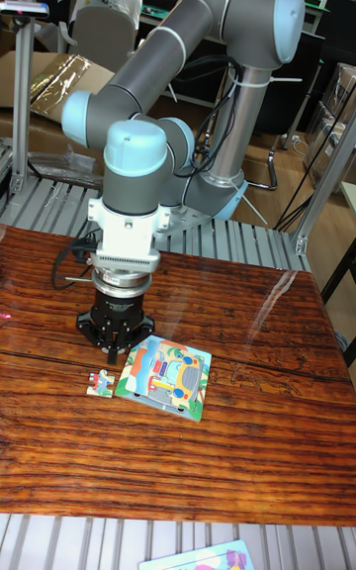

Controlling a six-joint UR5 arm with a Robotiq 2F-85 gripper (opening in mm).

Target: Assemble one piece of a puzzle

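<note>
Puzzle piece point(99, 384) lies loose on the table point(247, 431), just off the puzzle board point(165, 376) at its nine o'clock.
Our gripper point(115, 353) hangs just above; jaw state we cannot tell. We should centre over the piece before descending.

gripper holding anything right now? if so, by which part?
Nothing visibly held. The gripper hangs just above the table, near the puzzle board. The loose puzzle piece lies flat on the wood below it, apparently not grasped. Whether the fingers are open cannot be told.
</note>
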